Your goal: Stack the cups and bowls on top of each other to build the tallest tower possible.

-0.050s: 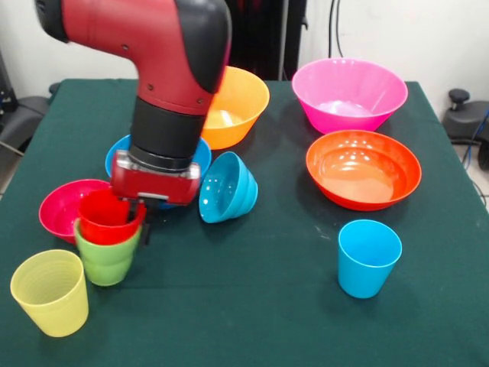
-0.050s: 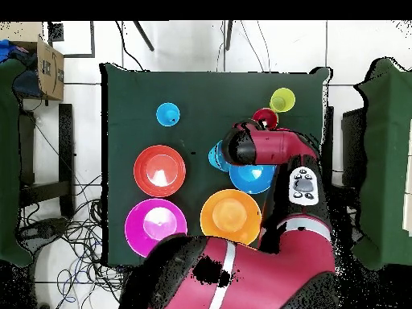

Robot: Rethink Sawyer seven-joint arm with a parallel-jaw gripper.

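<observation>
A red cup (image 1: 105, 218) (image 2: 265, 118) sits nested inside a lime green cup (image 1: 107, 261) at the front left, forming a short tower. My gripper (image 1: 142, 215) hangs right at the red cup's right rim, and the wrist block hides how it stands. A ribbed yellow cup (image 1: 50, 292) (image 2: 282, 100) stands just beside the pair. The small magenta bowl (image 1: 63, 205) lies behind them. A small light blue bowl (image 1: 228, 187) (image 2: 216, 155) lies tipped on its side. The medium blue bowl (image 1: 205, 157) (image 2: 251, 177) is mostly behind the arm.
The yellow-orange bowl (image 1: 238, 103) (image 2: 231, 216), pink bowl (image 1: 349, 92) (image 2: 155, 227) and red-orange bowl (image 1: 363, 170) (image 2: 159, 170) stand upright across the green table (image 1: 252, 306). A light blue cup (image 1: 369, 258) (image 2: 167, 114) stands alone at the front right.
</observation>
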